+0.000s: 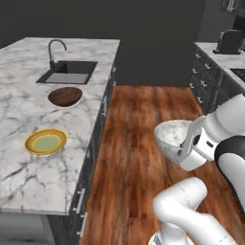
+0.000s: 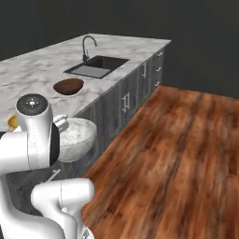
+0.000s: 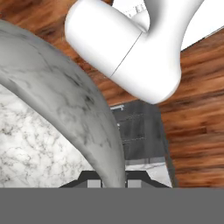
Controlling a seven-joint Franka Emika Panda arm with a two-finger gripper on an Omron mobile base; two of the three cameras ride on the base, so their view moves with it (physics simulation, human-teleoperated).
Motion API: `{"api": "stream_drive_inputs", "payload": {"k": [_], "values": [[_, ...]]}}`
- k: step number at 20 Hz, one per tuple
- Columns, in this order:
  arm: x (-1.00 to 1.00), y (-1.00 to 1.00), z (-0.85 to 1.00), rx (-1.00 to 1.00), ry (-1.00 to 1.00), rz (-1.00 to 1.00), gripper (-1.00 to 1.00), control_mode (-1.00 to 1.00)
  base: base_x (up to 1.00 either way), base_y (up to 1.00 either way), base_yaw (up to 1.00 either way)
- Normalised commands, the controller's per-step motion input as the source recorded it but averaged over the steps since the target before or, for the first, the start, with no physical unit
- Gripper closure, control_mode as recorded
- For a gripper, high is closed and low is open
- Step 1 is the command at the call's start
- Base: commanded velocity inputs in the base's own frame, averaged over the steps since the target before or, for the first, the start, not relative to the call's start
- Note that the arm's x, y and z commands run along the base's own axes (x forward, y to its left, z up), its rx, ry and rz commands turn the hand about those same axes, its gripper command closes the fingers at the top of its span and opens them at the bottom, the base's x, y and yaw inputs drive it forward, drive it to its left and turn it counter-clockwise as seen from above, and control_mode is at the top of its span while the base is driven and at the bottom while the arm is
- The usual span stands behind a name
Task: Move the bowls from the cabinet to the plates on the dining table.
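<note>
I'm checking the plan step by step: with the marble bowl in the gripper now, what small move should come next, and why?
Probably carry the marble bowl left toward the yellow plate. The gripper is clamped on its rim, holding it over the wood floor, beside the dining table. The brown bowl already sits on the table, and the yellow plate is bare.

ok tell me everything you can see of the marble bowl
The marble bowl is round and white with grey veins, deep-walled with a smooth rim, stone-like in look. It is off the table, held in the air over the wooden floor beside the dining table, roughly upright and a little tilted. The gripper pinches its rim, one finger inside the wall and one outside. Nothing else touches it and it looks empty.
</note>
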Motion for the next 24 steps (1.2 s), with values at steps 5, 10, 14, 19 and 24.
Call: {"api": "stream_drive_inputs", "payload": {"k": [5, 10, 14, 19, 24], "values": [[0.00, 0.00, 0.00, 0.00, 0.00, 0.00, 1.00, 1.00, 0.49, -0.53, 0.62], [0.00, 0.00, 0.00, 0.00, 0.00, 0.00, 1.00, 1.00, 0.24, -0.51, 0.53], [0.00, 0.00, 0.00, 0.00, 0.00, 0.00, 1.00, 1.00, 0.25, -0.57, 0.46], [0.00, 0.00, 0.00, 0.00, 0.00, 0.00, 1.00, 1.00, 0.32, -0.75, 0.39], [0.00, 0.00, 0.00, 0.00, 0.00, 0.00, 1.00, 1.00, 0.21, -0.53, 0.32]]}}
